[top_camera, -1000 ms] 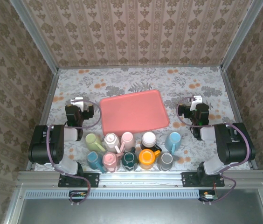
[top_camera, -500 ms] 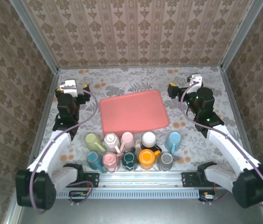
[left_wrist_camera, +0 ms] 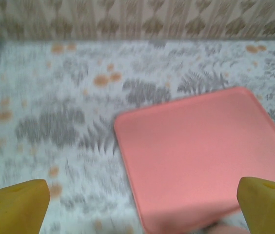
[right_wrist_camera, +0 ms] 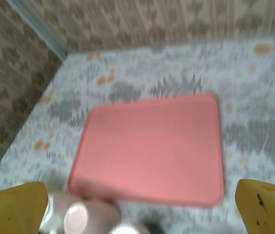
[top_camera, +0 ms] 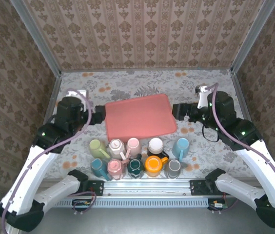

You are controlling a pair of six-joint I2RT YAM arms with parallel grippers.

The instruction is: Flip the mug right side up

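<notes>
Now both pincers are hovering spread wide and gripping nothing: the left gripper (top_camera: 97,117) is sitting at the left edge of the pink tray (top_camera: 138,117), the right gripper (top_camera: 179,111) at its right edge. Beyond them, the mugs (top_camera: 133,145) are crowding two rows along the near edge of the table (top_camera: 201,87), while bare surface is stretching from the tray to the far edge.
</notes>
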